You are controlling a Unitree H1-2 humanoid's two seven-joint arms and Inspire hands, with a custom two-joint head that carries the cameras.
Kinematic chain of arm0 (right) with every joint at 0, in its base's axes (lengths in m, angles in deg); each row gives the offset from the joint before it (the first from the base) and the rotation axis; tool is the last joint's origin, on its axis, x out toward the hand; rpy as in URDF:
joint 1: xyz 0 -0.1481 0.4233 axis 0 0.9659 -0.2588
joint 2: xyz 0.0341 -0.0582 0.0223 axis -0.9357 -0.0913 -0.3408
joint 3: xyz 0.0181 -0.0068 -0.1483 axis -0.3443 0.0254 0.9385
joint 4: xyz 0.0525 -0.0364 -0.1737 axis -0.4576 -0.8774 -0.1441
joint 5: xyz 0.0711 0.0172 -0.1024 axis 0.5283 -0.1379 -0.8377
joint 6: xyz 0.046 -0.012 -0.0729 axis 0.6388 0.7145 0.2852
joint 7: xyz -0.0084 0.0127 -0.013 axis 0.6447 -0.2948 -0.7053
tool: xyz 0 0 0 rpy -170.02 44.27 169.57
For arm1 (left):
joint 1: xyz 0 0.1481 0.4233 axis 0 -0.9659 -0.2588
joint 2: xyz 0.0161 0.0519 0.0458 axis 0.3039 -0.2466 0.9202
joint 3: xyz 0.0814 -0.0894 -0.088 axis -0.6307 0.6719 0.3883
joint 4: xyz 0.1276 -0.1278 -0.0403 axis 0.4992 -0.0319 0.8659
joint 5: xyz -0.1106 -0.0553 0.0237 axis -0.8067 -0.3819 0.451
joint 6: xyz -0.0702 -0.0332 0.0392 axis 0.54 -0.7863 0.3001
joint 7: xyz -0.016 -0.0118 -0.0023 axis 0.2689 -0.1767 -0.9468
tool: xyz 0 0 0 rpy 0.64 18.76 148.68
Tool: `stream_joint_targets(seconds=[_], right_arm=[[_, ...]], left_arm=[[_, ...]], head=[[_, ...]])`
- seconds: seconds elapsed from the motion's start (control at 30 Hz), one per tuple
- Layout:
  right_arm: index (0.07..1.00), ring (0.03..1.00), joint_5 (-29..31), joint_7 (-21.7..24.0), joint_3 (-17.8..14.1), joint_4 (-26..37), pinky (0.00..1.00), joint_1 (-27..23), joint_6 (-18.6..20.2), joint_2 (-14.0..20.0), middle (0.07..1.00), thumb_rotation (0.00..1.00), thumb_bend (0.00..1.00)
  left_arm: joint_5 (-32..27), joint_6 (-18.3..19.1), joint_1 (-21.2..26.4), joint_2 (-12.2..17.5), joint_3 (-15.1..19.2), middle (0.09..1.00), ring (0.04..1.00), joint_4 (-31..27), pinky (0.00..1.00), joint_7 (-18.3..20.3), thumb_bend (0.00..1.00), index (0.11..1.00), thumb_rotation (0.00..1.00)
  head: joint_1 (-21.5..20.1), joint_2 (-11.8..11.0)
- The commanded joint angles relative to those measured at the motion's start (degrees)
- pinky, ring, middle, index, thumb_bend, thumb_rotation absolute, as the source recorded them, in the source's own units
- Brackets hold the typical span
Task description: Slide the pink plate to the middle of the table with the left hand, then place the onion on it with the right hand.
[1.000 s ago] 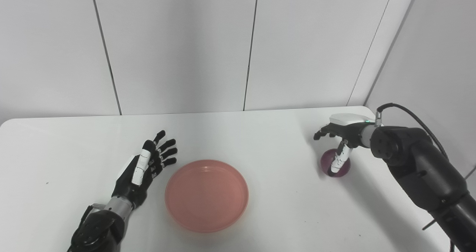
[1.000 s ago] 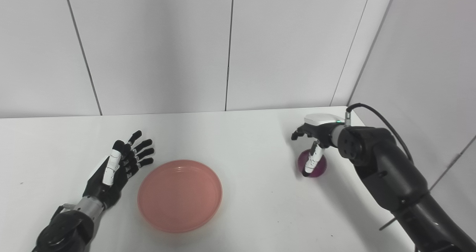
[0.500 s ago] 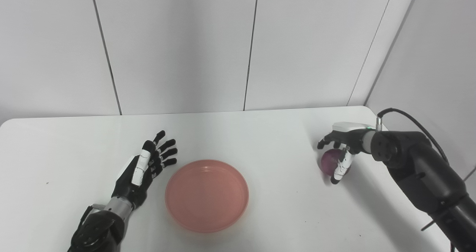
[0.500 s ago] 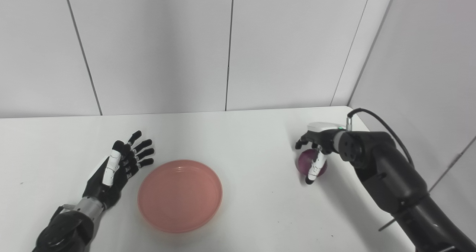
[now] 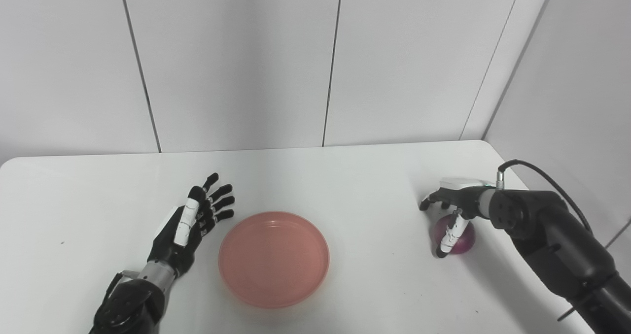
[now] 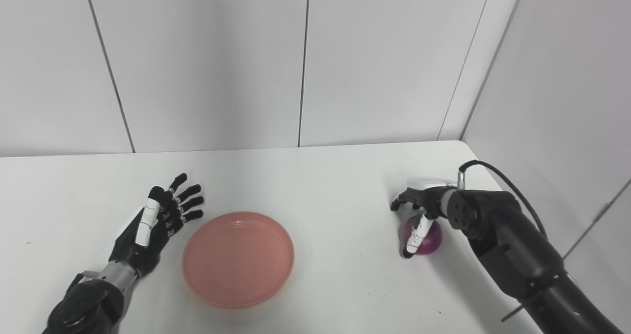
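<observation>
The pink plate (image 5: pixel 274 259) lies flat on the white table (image 5: pixel 345 176), a little left of its middle. My left hand (image 5: pixel 190 223) rests just left of the plate, open with fingers spread, not touching it. The purple onion (image 5: pixel 462 239) sits on the table at the right. My right hand (image 5: pixel 451 208) hovers over it, palm above. Its thumb (image 5: pixel 447 236) hangs down against the onion's left front. Its fingers (image 6: pixel 400 202) curl loosely past the onion's far left and are not wrapped around it.
The table's right edge (image 5: pixel 512 176) runs close behind the onion, with the grey wall beyond. My right forearm (image 5: pixel 552 235) and its cable stretch along that edge. White wall panels stand behind the table's far edge.
My right hand has come down and nearer to me. The onion has shifted with it, a little right and toward the front. The left hand and plate have stayed put.
</observation>
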Motion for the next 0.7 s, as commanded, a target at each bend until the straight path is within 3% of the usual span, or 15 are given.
stream_joint_targets(seconds=[0.0, 0.2, 0.37, 0.67], right_arm=[[0.852, 0.866, -0.3, -1.9, -0.4, 0.8, 0.71, -0.4, -0.9, 1.4, 0.919, 0.18, 1.00], [0.827, 0.823, -1.6, -6.0, -0.2, 1.6, 0.66, 0.8, -1.8, 1.4, 0.879, 0.18, 1.00], [0.820, 0.798, -2.2, -6.9, 0.4, 1.5, 0.63, 0.9, -1.6, 1.6, 0.869, 0.16, 0.98], [0.829, 0.811, -5.0, -1.8, 1.3, 2.7, 0.64, -0.4, 1.1, 2.6, 0.884, 0.20, 1.00]], left_arm=[[0.3, 3.7, -1.7, 0.1, 0.1, 0.922, 0.892, 1.8, 0.84, -0.9, 0.88, 1.000, 0.97], [0.4, 3.8, -1.8, 0.0, 0.0, 0.922, 0.892, 1.7, 0.84, -1.0, 0.88, 1.000, 0.97], [0.5, 3.8, -1.8, 0.1, -0.1, 0.919, 0.890, 1.9, 0.83, -1.0, 0.88, 1.000, 0.97], [0.5, 3.4, -1.5, 0.2, 0.0, 0.919, 0.889, 2.6, 0.83, -0.9, 0.89, 1.000, 0.97]], head=[[0.1, 0.0], [0.1, 0.1], [0.2, 0.2], [0.0, 0.1]])
